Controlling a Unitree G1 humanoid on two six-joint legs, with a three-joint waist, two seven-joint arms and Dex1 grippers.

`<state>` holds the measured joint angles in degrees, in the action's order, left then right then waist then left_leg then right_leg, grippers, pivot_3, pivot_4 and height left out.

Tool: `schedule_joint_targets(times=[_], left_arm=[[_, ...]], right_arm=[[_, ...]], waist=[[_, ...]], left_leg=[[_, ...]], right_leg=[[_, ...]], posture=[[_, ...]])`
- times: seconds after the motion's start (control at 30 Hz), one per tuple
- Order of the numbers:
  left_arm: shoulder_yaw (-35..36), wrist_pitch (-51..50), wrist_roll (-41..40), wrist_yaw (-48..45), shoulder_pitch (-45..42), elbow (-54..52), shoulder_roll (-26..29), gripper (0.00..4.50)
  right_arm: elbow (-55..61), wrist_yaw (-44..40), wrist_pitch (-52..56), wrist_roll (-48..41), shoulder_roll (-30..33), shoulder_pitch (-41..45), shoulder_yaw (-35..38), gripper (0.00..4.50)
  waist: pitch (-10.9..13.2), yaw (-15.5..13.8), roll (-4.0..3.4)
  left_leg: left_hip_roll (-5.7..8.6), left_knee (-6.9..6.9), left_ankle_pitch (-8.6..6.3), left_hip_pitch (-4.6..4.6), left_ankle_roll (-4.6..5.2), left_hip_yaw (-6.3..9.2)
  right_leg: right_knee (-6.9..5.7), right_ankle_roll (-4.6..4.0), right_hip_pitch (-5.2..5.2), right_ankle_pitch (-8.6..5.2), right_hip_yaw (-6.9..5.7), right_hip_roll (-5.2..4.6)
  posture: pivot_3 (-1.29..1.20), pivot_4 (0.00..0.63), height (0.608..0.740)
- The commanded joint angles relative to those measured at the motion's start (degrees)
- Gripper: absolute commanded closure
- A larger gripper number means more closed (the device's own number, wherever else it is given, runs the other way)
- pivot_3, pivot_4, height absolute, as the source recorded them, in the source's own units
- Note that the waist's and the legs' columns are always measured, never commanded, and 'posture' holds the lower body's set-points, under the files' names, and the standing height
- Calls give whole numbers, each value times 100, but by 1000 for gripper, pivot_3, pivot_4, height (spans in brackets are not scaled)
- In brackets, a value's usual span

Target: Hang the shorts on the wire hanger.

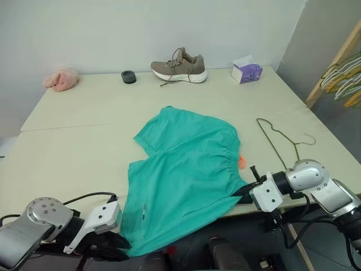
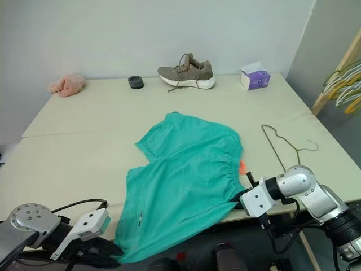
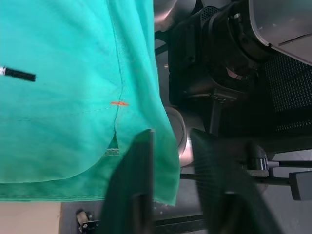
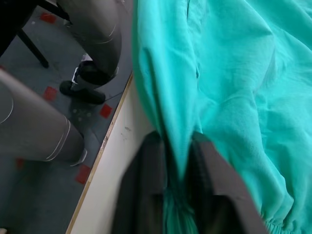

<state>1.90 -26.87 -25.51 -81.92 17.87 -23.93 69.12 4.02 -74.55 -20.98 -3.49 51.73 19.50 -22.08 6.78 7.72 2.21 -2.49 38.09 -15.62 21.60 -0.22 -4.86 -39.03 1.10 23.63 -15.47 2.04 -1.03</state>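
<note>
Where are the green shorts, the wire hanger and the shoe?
shorts [image 1: 186, 169]: left eye view, middle of fabric.
wire hanger [image 1: 274, 141]: left eye view, long side wire.
shoe [image 1: 179, 69]: left eye view, its side.

My 2 head cameras look forward and down over the table [image 1: 67, 130], sharing nearly the same scene. My 2 wrist cameras sit close against the shorts [image 3: 58, 112], looking along their fingers.

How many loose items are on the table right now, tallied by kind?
Shorts: 1
Wire hanger: 1
Shoe: 1
Tissue box: 1
Black roll: 1
Pink fluffy cloth: 1
Total: 6
</note>
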Motion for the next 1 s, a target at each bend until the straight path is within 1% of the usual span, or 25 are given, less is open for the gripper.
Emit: schedule_joint_targets(times=[0.03,0.17,0.23,0.27,0.4,0.47,0.53,0.6,0.63,0.67,0.77,0.83,0.9,1.0], left_arm=[[204,0,-44,22,44,-117,51,2072],[465,-188,-374,110,-131,-169,-95,834],[599,-345,-667,152,-238,-251,-230,228],[642,-419,-823,185,-294,-284,-326,0],[678,-606,-1159,415,-517,-348,-696,0],[714,-664,-1333,830,-887,-320,-1083,0],[734,-710,-1469,1289,-1403,-279,-1500,0],[663,-649,-1309,1855,-1973,-179,-1922,0],[582,-647,-1245,1974,-2237,-143,-2028,0],[510,-675,-1223,2049,-2454,-122,-2098,0],[293,-832,-1230,2133,-2966,-32,-2184,0],[63,-791,-1125,2059,-3319,108,-2224,0],[-121,-702,-1004,1997,-3540,246,-2255,0],[-345,-560,-877,1842,-3804,430,-2325,0]], right_arm=[[341,-191,258,-243,114,-4,180,2466],[956,-379,1161,-861,263,-143,349,1061],[1202,-239,1713,-1234,215,-182,533,357],[1281,-133,2071,-1443,175,-190,645,28],[1599,590,3541,-2465,-135,-235,1270,28],[1544,1416,4088,-2758,-487,-229,1830,28],[1339,2230,4448,-2636,-719,-268,2327,28],[1094,2971,4762,-2463,-905,-323,2775,28],[949,3482,5037,-2258,-960,-343,2961,28],[806,3876,5133,-2086,-1037,-373,3123,28],[437,4664,5312,-1671,-1162,-462,3421,28],[-52,5353,5419,-1217,-1208,-396,3556,28],[-444,5662,5537,-1016,-1214,-288,3622,28],[-1016,5779,5676,-923,-1199,-132,3666,28]], waist=[[0,-11,0],[2,-38,-1],[1,-51,0],[1,-57,0],[1,-82,1],[0,-118,1],[-1,-157,3],[-4,-246,9],[-6,-276,12],[-8,-283,16],[-9,-263,16],[-9,-244,15],[-8,-190,14],[-6,-63,9]], left_leg=[[0,0,0,0,0,0],[-1,0,0,-1,0,0],[-2,0,0,-1,0,1],[-2,0,0,-2,0,1],[-2,1,0,-5,0,0],[-2,1,0,-5,0,3],[-1,3,0,-9,-1,3],[1,9,1,-7,-1,3],[4,12,1,-7,0,3],[6,14,1,-7,0,1],[13,11,0,-4,0,-9],[14,6,0,1,0,-13],[15,5,0,7,0,-14],[14,4,0,9,0,-14]], right_leg=[[0,0,0,0,1,0],[0,-1,-1,0,-1,0],[0,0,-2,0,-2,0],[0,0,-2,0,-2,0],[0,0,-8,0,1,0],[-1,-3,-9,2,-1,0],[-2,-3,-13,3,0,0],[0,-7,-17,13,1,0],[2,-19,-20,22,3,0],[4,-17,-21,24,6,0],[8,-15,-19,25,18,0],[12,-12,-12,23,24,1],[12,-11,-5,22,25,6],[11,-10,-3,22,29,25]], posture=[[-132,105,740],[-128,102,740],[-127,99,740],[-127,99,740],[-134,98,740],[-139,98,740],[-145,99,740],[-153,100,740],[-158,100,740],[-168,101,740],[-186,103,740],[-193,103,740],[-196,103,740],[-196,103,740]])
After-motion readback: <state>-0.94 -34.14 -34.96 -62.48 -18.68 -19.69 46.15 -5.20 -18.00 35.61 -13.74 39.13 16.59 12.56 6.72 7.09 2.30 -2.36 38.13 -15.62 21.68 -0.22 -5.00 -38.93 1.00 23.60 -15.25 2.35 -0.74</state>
